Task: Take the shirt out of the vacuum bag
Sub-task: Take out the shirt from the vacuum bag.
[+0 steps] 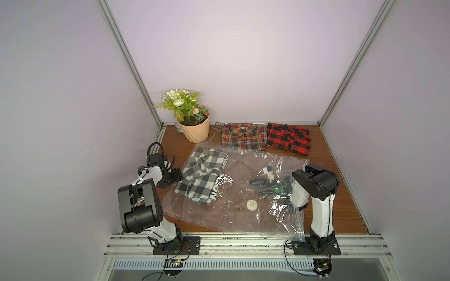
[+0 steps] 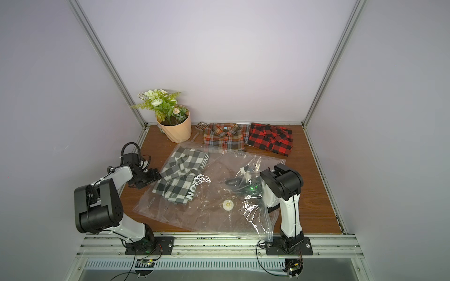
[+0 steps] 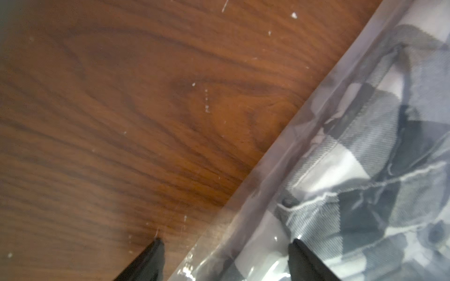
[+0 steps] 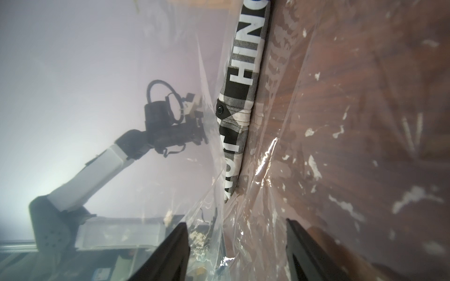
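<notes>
The checked shirt (image 1: 202,175) lies inside the vacuum bag (image 1: 233,216), at its 9 o'clock end, mid-bench (image 1: 341,206). The right gripper (image 4: 236,222) sits inside the bag from 3 o'clock with its jaws apart. The left gripper (image 3: 226,243) straddles the 9 o'clock edge, jaws wide. The step in hand looks like reaching in; next, the right should advance and pinch cloth while the left pins plastic.

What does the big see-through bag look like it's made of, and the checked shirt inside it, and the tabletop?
Vacuum bag: thin clear plastic film, glossy; it crinkles and throws bright glints. Shirt: woven cloth, matte, likely cotton or flannel; weave and stitched seams show in the left wrist view. Table: smooth brown wood grain; solid wood or laminate, I cannot tell.
</notes>
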You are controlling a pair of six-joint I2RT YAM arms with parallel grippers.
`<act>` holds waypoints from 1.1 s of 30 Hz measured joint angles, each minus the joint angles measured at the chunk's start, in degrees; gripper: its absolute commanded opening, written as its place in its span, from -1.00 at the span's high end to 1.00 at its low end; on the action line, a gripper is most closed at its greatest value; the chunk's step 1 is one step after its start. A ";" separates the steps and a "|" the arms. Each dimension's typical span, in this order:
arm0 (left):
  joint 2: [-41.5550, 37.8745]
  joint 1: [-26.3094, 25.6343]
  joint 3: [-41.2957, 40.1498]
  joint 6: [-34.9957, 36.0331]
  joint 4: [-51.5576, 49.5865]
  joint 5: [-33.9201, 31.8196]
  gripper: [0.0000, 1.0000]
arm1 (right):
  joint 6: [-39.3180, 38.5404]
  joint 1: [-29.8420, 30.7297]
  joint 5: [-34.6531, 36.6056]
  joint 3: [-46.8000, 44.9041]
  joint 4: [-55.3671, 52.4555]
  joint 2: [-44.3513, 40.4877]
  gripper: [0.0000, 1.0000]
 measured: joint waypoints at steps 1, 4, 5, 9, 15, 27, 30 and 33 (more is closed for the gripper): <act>0.00 0.00 -0.31 -0.07 0.39 0.17 -0.48 | 0.00 0.00 0.02 -0.09 0.00 0.00 -0.34; -0.09 0.02 -0.85 -0.20 1.66 0.59 -0.27 | 0.00 0.00 0.04 -0.20 0.00 0.00 -0.34; -0.09 0.02 -1.07 -0.20 2.03 0.72 -0.21 | 0.00 0.02 0.07 -0.20 0.00 0.00 -0.33; -0.09 0.17 -1.64 -0.15 3.23 1.44 -0.03 | 0.00 0.02 0.09 -0.24 0.00 0.04 -0.32; -0.09 0.28 -2.34 -0.07 4.63 1.79 0.30 | 0.24 0.02 0.09 -0.50 0.00 0.55 -0.31; -3.02 0.28 -2.54 -0.68 4.59 3.23 0.75 | 1.84 0.00 -0.04 -0.50 0.00 1.46 -0.29; -3.10 0.28 -2.54 -0.79 4.55 4.11 0.85 | 1.90 0.00 -0.04 -0.50 0.00 1.49 -0.28; -3.19 0.28 -2.54 -1.27 4.50 4.02 1.00 | 1.95 0.00 -0.04 -0.50 0.00 1.49 -0.27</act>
